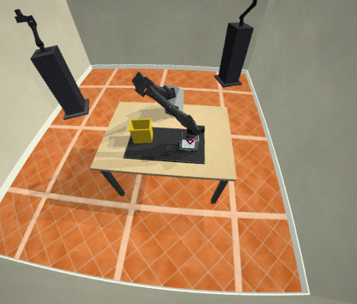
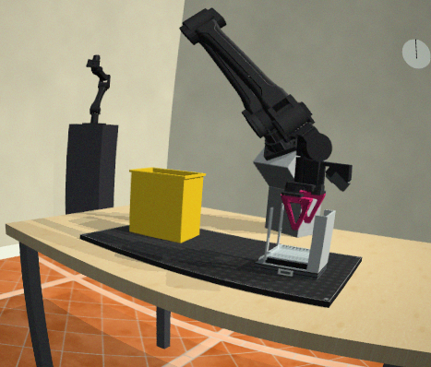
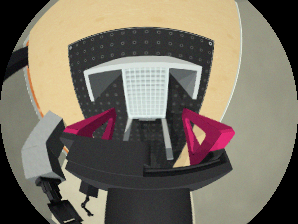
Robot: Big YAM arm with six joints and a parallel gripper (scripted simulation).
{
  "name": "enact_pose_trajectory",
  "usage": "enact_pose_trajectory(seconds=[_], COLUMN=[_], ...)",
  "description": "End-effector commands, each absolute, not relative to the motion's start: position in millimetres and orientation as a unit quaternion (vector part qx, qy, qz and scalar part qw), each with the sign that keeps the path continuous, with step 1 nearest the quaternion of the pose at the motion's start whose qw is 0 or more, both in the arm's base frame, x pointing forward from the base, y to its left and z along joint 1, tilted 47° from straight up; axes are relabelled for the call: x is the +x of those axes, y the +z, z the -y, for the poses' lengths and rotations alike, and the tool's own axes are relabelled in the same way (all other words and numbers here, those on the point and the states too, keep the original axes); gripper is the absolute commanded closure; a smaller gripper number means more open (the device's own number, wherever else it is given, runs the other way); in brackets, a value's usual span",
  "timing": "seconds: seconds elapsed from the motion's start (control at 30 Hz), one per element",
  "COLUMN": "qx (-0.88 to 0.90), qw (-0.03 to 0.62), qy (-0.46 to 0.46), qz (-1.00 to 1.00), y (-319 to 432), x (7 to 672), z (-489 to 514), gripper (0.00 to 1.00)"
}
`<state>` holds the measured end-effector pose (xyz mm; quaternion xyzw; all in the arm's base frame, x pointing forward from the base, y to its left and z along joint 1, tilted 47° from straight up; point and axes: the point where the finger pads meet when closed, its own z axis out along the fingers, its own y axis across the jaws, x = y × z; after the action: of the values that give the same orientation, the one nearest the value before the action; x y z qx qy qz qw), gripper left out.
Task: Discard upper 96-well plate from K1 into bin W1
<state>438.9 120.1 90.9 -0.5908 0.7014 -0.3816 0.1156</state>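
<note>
The grey stack rack K1 stands on the black mat at the right, with a tall back wall and thin posts. A white 96-well plate lies on top of the stack in it; the lower plate is mostly hidden beneath. In the wrist view the plate shows straight ahead inside the rack. My gripper, with magenta fingers, hangs open and empty right above the rack, fingers spread to either side of the plate. The yellow plastics bin W1 stands upright on the mat's left end.
The black mat lies on a wooden table. A grey arm base block stands behind the rack. Dark pillars with small robot arms on top stand on the floor behind the table.
</note>
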Motion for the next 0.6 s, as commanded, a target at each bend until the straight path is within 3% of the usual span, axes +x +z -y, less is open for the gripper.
enact_pose_trajectory(seconds=[0.0,0.57], qx=[-0.597,-0.597], qw=[0.106,0.106], qy=[-0.380,-0.381], qz=[-0.698,-0.698], y=[77.3,60.2], x=[441.9,456.9], z=[-114.0,-103.7], gripper=[0.00,0.00])
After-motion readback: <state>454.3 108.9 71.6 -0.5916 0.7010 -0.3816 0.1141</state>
